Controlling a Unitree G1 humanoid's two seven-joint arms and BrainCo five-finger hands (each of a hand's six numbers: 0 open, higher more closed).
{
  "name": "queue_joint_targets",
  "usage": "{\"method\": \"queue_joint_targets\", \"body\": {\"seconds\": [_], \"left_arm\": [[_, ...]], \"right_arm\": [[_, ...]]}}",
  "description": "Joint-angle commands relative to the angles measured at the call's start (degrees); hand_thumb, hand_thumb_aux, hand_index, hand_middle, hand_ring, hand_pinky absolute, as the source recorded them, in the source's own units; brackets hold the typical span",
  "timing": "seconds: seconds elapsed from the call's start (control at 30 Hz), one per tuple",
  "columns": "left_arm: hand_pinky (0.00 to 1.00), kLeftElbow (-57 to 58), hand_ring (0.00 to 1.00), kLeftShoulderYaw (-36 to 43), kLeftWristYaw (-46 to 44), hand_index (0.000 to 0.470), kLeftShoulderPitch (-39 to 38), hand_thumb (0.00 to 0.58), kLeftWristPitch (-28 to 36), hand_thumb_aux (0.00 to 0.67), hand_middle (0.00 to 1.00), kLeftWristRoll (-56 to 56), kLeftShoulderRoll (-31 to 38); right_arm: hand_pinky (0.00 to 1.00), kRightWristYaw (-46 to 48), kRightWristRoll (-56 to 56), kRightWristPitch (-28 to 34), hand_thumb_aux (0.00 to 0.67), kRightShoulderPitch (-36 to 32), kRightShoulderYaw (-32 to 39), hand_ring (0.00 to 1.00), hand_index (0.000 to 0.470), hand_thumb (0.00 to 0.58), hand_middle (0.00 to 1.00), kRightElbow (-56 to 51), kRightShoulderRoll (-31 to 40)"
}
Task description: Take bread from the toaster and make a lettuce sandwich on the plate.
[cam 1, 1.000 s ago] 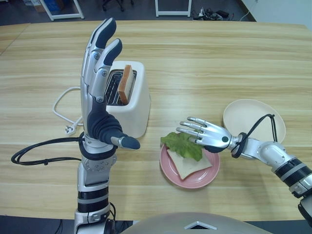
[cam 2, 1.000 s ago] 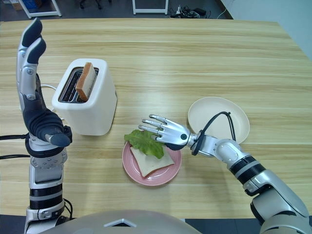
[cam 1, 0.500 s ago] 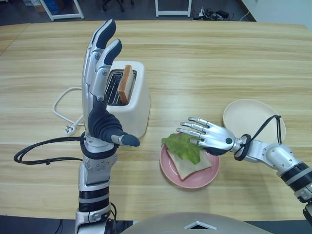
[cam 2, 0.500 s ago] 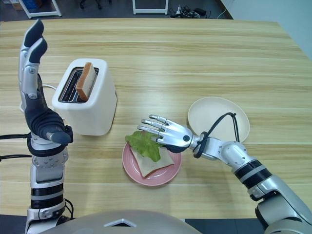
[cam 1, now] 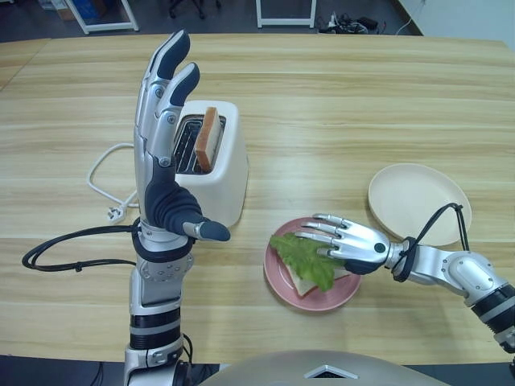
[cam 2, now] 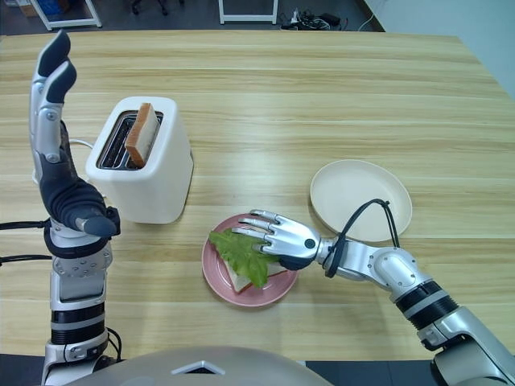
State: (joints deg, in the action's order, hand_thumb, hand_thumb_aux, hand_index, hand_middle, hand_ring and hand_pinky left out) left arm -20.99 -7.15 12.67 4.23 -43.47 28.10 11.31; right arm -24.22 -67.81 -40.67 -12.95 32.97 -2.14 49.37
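Note:
A white toaster (cam 1: 219, 181) stands left of centre with one slice of bread (cam 1: 209, 138) sticking up from its slot. My left hand (cam 1: 165, 153) is raised upright just left of the toaster, fingers straight, holding nothing. In front of the toaster lies a pink plate (cam 1: 276, 280) bearing a slice of white bread (cam 1: 298, 285). A green lettuce leaf (cam 1: 306, 257) lies over that bread, under the open fingers of my right hand (cam 1: 354, 244), which hovers low over the plate's right side.
An empty cream dish (cam 1: 418, 201) sits to the right of the pink plate. The toaster's white cord and plug (cam 1: 103, 193) trail to the left. A black cable (cam 1: 64, 253) loops near the left front edge.
My right hand has pulled nearer with the lettuce, bringing the leaf further over the bread on the plate. The left hand has stayed put.

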Motion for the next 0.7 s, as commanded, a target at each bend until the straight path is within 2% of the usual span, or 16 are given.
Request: {"method": "queue_joint_targets", "body": {"seconds": [0.03,0.13,0.17,0.2,0.5,0.6,0.7], "left_arm": [[0.0,-0.9,0.0,-0.4,-0.4,0.0,-0.4,0.0,0.5,0.0,0.0,-0.5,0.2],[0.0,-1.3,0.0,-0.5,-0.6,0.0,-0.4,0.0,0.9,0.0,0.0,-0.5,0.2],[0.0,-1.4,0.0,-0.5,-0.6,0.0,-0.4,0.0,1.0,0.0,0.0,-0.5,0.2],[0.0,-1.4,0.0,-0.5,-0.6,0.0,-0.4,0.0,1.0,0.0,0.0,-0.4,0.2],[0.0,-1.5,0.0,-0.6,-0.8,0.0,-0.3,0.0,1.2,0.0,0.0,-0.9,0.6],[0.0,-2.1,0.0,-1.0,-0.8,0.0,-0.3,0.0,1.7,0.0,0.0,-1.2,0.6],[0.0,-3.0,0.0,-2.8,-0.9,0.0,-0.3,0.0,3.3,0.0,0.0,-1.5,1.0]], "right_arm": [[0.0,2.6,1.2,-1.5,0.67,1.7,-1.0,0.0,0.47,0.58,0.0,0.6,1.3],[0.0,3.3,1.1,-1.6,0.67,2.0,-2.0,0.0,0.47,0.58,0.0,0.4,1.4],[0.0,3.4,0.7,-1.3,0.518,2.1,-2.2,0.0,0.363,0.55,0.0,0.2,1.2],[0.0,3.3,0.1,-0.9,0.0,2.1,-2.4,0.0,0.0,0.0,0.0,0.1,1.1],[0.0,3.1,1.2,0.7,0.0,4.0,-8.0,0.0,0.0,0.0,0.0,3.3,3.5],[0.0,2.8,2.8,1.1,0.0,5.1,-12.1,0.0,0.0,0.0,0.0,5.7,5.5],[0.0,2.0,10.1,-0.8,0.0,7.8,-18.3,0.0,0.0,0.0,0.0,7.6,7.7]]}}
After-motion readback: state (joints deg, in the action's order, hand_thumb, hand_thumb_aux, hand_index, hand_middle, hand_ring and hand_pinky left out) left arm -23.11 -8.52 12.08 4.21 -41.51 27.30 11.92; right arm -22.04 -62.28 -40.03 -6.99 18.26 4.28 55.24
